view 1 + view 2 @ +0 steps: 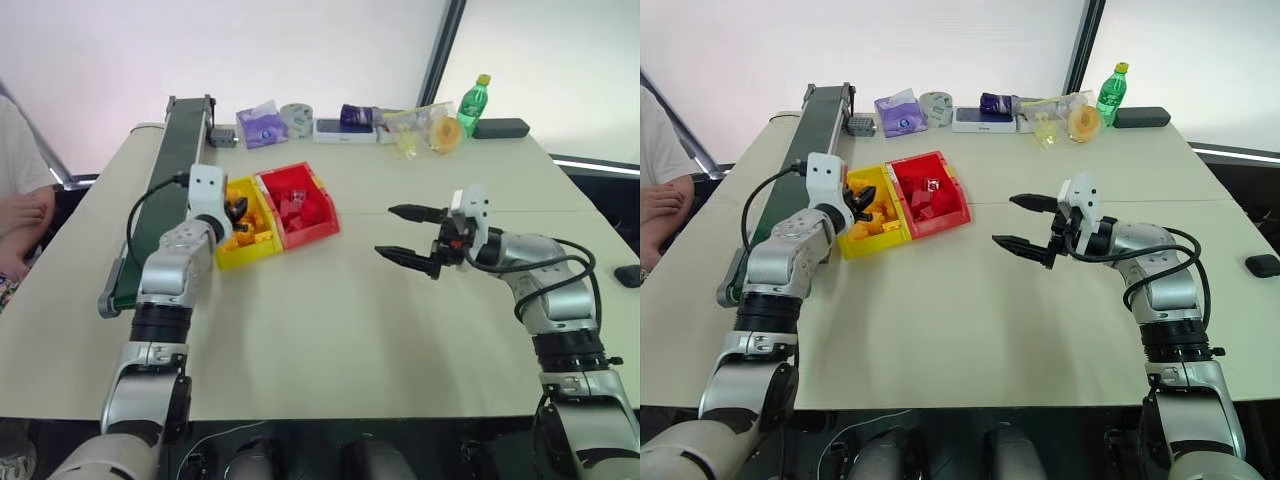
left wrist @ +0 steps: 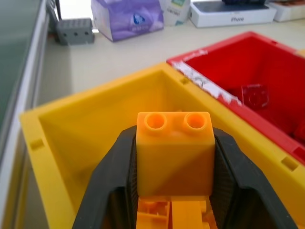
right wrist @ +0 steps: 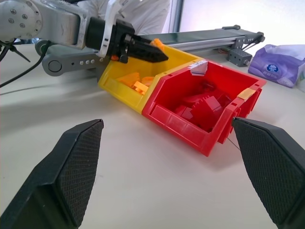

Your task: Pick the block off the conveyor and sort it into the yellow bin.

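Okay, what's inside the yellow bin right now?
The yellow bin holds loose yellow bricks. The left gripper holds the block above them, hiding part of the bin's floor.

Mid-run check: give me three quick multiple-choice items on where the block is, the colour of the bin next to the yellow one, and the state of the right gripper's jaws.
1. Where is the block?
A. On the conveyor belt
B. Between the left gripper's jaws, over the yellow bin
C. Inside the red bin

2. What colour is the bin standing against the yellow bin?
A. Blue
B. Green
C. Red

3. How do the right gripper's jaws stand?
A. Spread apart, empty
B. Shut on a brick
C. Shut on the bottle

Key: 1 B, the left wrist view shows the left gripper clamping the block above the yellow bin's interior. 2 C, the red bin touches its side. 3 A, the right gripper hangs over the table with nothing between its fingers.
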Robot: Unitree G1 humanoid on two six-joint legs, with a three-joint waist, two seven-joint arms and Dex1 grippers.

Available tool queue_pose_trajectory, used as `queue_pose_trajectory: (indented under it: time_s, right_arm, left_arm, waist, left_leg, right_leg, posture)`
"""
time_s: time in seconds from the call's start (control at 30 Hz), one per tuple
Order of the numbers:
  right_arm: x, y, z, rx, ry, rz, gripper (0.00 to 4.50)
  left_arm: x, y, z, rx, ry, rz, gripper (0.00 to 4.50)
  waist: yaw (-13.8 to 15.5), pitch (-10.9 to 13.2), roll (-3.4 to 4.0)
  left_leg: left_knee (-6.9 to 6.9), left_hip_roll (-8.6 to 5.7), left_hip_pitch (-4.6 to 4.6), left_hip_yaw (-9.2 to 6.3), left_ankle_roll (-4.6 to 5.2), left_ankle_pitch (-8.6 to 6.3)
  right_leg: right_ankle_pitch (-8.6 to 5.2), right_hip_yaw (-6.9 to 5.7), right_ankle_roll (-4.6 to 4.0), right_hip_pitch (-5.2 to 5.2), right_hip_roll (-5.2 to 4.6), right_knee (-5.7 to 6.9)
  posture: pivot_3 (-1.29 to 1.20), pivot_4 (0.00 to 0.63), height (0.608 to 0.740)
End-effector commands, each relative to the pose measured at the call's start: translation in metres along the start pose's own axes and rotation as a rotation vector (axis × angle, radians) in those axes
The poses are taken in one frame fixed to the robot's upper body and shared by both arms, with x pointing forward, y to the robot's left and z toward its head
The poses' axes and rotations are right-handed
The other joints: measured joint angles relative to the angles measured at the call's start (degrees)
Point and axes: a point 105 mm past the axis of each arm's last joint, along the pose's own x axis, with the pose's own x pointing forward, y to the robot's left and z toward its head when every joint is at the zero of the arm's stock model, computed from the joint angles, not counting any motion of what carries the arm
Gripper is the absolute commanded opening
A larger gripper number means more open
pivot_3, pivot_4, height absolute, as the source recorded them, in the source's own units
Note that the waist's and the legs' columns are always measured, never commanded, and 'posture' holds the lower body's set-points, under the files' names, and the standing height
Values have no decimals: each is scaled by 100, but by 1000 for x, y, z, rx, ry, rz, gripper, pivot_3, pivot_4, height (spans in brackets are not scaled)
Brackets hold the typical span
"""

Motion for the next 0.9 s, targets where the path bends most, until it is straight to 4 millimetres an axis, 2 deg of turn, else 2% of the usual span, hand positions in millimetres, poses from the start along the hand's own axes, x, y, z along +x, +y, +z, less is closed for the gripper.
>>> queue_pose_trajectory:
  time_s: [0.03, 0.07, 0.1, 0.2, 0.3, 0.43, 0.5, 0.57, 0.63, 0.73, 0.8, 0.9]
  right_arm:
    - [-4, -2, 22, -69, -48, -10, 4500]
    - [-5, -3, 21, -69, -47, -11, 4500]
    - [-5, -3, 21, -69, -46, -13, 4500]
    - [-6, -3, 21, -68, -46, -14, 4500]
    - [-5, -3, 19, -66, -46, -12, 4500]
    - [-4, -4, 18, -62, -49, 1, 4500]
    - [-3, -5, 17, -61, -44, 7, 4500]
    - [-3, -5, 15, -61, -37, 16, 4500]
    - [-3, -6, 15, -61, -34, 24, 4500]
    - [-2, -8, 15, -66, -30, 35, 4500]
    - [0, -10, 17, -66, -34, 38, 4500]
    - [2, -11, 18, -71, -33, 45, 4500]
  left_arm:
    - [-2, 7, 27, 3, -95, 2, 3720]
    - [-5, 5, 30, -12, -108, -22, 4132]
    - [-11, 5, 36, -24, -131, -48, 4361]
    - [-23, 8, 46, -63, -165, -87, 4361]
    - [-42, 22, 54, -42, -198, -93, 4361]
    - [-89, 50, 65, -69, -223, -105, 4361]
    - [-118, 50, 50, 21, -169, -198, 4361]
    - [-148, 50, 49, 26, -201, -284, 4361]
    - [-168, 67, 43, -2, -187, -261, 4361]
    - [-191, 96, 18, 92, -72, -193, 4361]
    - [-205, 117, 8, 114, -32, -130, 4361]
    - [-214, 125, 7, 123, -36, -130, 4361]
  waist:
    - [2, 0, 0]
    - [2, 0, 0]
    - [2, 0, 0]
    - [-2, 0, 0]
    - [-32, 0, 0]
    - [-70, 0, 1]
    - [-84, 0, 1]
    - [-104, 0, 4]
    - [-83, 1, 3]
    - [-77, 1, 4]
    - [-90, 0, 4]
    - [-53, 0, 4]
  left_leg:
    - [0, -2, 0, 0, 0, 0]
    - [0, -2, 0, 0, 0, 0]
    - [-1, -2, 0, 0, 0, 0]
    - [-1, 1, 0, 0, 0, 0]
    - [-2, 3, 0, 0, -1, 0]
    - [-3, 17, 1, 0, -2, 1]
    - [-4, 20, 1, -1, -2, 1]
    - [-9, 16, 3, 0, -2, 1]
    - [-7, 16, 2, -1, -2, 1]
    - [0, 17, 3, -6, -2, 1]
    - [-4, 15, 6, -5, -2, 0]
    - [-9, 16, 4, -6, -1, 0]
  right_leg:
    - [0, 0, 0, 0, 0, 0]
    - [0, 0, 0, 0, 0, 0]
    - [0, 0, 0, 0, 0, 0]
    - [0, 0, 0, 0, -1, 1]
    - [0, 1, 0, -1, -2, 1]
    - [0, 3, 0, -4, -1, 3]
    - [0, 4, 0, -4, -3, 4]
    - [-1, 7, 0, -3, -9, 4]
    - [-1, 5, 0, -2, -12, 2]
    - [-1, 2, -2, 1, -11, 4]
    - [-1, 2, -3, 2, -13, 3]
    - [-3, 0, -6, -2, -15, 2]
  posture:
    - [0, 150, 740]
    - [0, 150, 740]
    - [0, 150, 740]
    - [0, 150, 740]
    - [0, 150, 740]
    - [0, 150, 740]
    - [0, 150, 740]
    - [0, 150, 740]
    - [0, 150, 740]
    - [0, 150, 740]
    - [0, 150, 740]
    - [0, 150, 740]
